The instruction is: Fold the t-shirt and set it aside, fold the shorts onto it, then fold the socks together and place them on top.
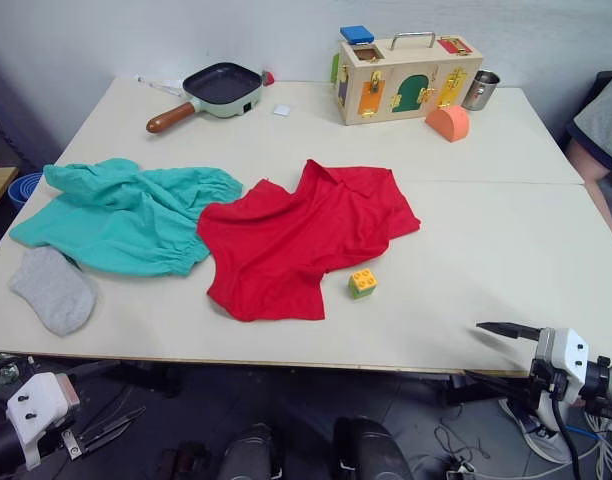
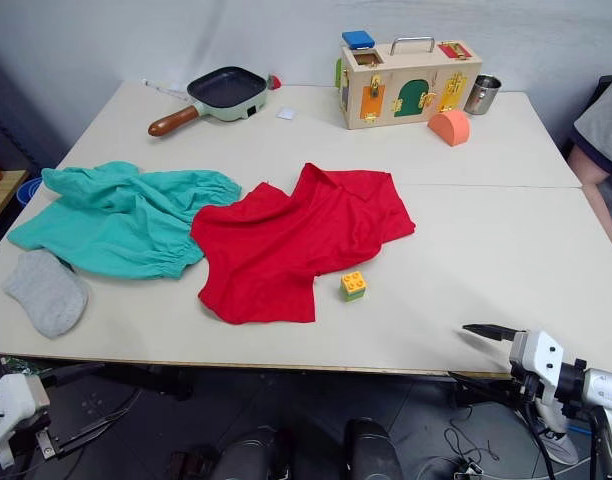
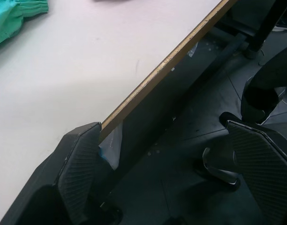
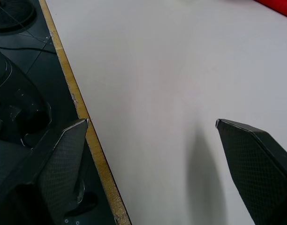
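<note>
Left eye view: we hang both arms at the near table edge, left gripper [image 1: 106, 432] and right gripper [image 1: 491, 352] each with fingers spread wide, holding nothing. Nothing is folded yet. The crumpled bright red cloth t-shirt [image 1: 296, 240] lies mid-table, touching the teal-green crinkly shorts [image 1: 126, 220]; a grey knit sock [image 1: 54, 290] sits beside those. Next, we reckon, reach in and flatten that shirt. Pale beige tabletop [image 1: 486, 250]; a small yellow-green toy brick [image 1: 363, 283] lies just beside the shirt.
</note>
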Available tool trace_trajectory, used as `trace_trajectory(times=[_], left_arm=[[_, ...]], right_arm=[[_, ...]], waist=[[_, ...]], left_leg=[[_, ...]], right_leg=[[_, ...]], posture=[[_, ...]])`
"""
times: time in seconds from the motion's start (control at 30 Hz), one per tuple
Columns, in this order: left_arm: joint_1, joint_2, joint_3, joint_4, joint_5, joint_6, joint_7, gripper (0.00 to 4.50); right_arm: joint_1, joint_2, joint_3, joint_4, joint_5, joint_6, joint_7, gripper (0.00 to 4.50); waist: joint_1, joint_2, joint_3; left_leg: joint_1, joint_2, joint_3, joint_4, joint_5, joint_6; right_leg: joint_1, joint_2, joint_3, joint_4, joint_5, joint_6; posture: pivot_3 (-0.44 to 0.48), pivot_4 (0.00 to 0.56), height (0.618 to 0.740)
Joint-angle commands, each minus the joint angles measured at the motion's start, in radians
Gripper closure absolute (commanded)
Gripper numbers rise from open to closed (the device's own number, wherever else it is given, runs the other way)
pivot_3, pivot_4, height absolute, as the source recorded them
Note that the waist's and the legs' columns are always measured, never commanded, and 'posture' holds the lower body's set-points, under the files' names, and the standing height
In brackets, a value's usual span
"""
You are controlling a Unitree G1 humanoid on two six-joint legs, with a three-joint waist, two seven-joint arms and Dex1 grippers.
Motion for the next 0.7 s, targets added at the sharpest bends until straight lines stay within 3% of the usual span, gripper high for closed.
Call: trace_trajectory(times=[0.03, 0.23, 0.4, 0.5, 0.7], left_arm=[[0.014, -0.004, 0.038, -0.006, -0.013, -0.019, 0.012, 0.00], [0.038, 0.000, 0.020, -0.048, -0.043, 0.007, -0.012, 0.00], [-0.015, 0.029, -0.002, -0.174, -0.250, 0.221, -0.018, 0.00], [-0.103, 0.034, -0.033, -0.290, -0.359, 0.332, 0.058, 0.00], [-0.217, 0.001, -0.120, -0.418, -0.387, 0.400, 0.157, 0.00]], right_arm=[[-0.009, 0.001, -0.013, -0.008, 0.023, -0.024, 0.012, 0.05], [-0.022, 0.018, -0.009, 0.000, 0.035, -0.022, 0.016, 0.05], [0.002, 0.059, -0.003, -0.139, 0.095, 0.108, -0.053, 0.05], [0.008, 0.115, 0.048, -0.372, 0.127, 0.259, -0.190, 0.05], [-0.026, 0.242, 0.182, -0.635, 0.039, 0.494, -0.499, 0.05]], waist=[[0.000, 0.000, 0.000], [0.000, 0.000, 0.000], [0.003, 0.000, 0.000], [0.001, 0.001, -0.001], [-0.002, 0.002, -0.001]], left_leg=[[0.000, 0.000, 0.000, 0.000, 0.000, 0.000], [0.000, 0.000, 0.000, 0.000, 0.000, 0.000], [0.000, 0.000, -0.002, 0.001, 0.000, 0.000], [0.000, 0.000, -0.004, 0.001, 0.002, -0.004], [0.001, 0.000, -0.005, -0.001, 0.004, -0.008]], right_leg=[[0.000, 0.000, 0.000, 0.000, 0.000, 0.000], [0.000, 0.000, 0.000, 0.000, 0.000, 0.000], [0.002, 0.000, -0.001, 0.000, 0.000, 0.000], [0.003, 0.000, -0.001, 0.000, 0.000, 0.000], [0.004, 0.000, -0.002, 0.000, 0.000, -0.001]], posture=[[0.000, 0.150, 0.740], [0.000, 0.150, 0.740], [0.000, 0.150, 0.740], [0.000, 0.150, 0.740], [0.000, 0.150, 0.740]])
